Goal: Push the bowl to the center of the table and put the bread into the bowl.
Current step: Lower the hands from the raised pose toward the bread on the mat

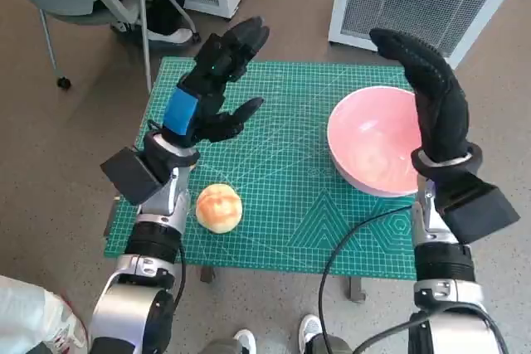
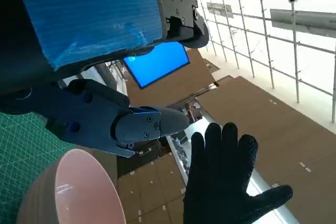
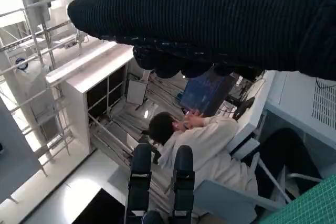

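While both arms hang raised over it, the green mat [image 1: 282, 196] covers the small table; the pink bowl [image 1: 373, 140] sits at about three o'clock on the mat, near its right edge; the right hand [image 1: 431, 97], gloved, stands just beside the bowl's right rim, fingers together and slightly bent, holding nothing; the left hand [image 1: 217, 80] hovers toward ten o'clock, fingers spread, empty; the bread [image 1: 219, 207] lies at about eight o'clock, well apart from the bowl.
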Robot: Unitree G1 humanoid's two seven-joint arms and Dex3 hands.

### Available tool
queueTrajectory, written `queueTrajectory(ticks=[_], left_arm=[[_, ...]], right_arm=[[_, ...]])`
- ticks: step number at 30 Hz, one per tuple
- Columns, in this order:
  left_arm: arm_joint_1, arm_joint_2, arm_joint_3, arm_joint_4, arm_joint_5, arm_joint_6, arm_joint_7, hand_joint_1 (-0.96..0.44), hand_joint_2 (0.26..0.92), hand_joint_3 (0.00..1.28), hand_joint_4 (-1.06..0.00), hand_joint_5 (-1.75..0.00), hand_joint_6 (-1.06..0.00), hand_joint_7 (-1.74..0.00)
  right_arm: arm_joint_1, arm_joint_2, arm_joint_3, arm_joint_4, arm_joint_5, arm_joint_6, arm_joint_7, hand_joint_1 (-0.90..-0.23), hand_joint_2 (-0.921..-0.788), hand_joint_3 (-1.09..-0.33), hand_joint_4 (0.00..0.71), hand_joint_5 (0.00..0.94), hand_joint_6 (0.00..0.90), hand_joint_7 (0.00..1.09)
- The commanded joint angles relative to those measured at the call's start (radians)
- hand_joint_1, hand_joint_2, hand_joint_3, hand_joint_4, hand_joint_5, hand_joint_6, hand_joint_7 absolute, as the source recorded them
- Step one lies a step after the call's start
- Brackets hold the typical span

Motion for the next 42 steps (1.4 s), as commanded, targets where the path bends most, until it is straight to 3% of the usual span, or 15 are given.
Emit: queueTrajectory(ticks=[1,34,42], left_arm=[[0.008,0.004,0.001,-0.006,-0.006,0.0,-0.003,-0.47,0.921,0.42,-0.31,0.0,-0.12,-0.47],[0.031,-0.004,0.001,-0.028,-0.01,0.009,0.004,-0.45,0.921,0.43,-0.31,0.0,-0.11,-0.5],[0.036,-0.004,0.001,-0.034,-0.011,0.014,0.006,-0.45,0.921,0.43,-0.31,0.0,-0.11,-0.5]], right_arm=[[0.031,0.002,-0.002,0.005,0.005,0.011,0.011,-0.634,-0.921,-0.807,0.243,0.0,0.298,0.0],[0.065,-0.016,-0.002,-0.021,-0.032,0.011,-0.023,-0.621,-0.921,-0.814,0.224,0.0,0.295,0.0],[0.081,-0.045,-0.025,-0.022,-0.01,0.008,-0.011,-0.628,-0.921,-0.815,0.217,0.0,0.281,0.0]])
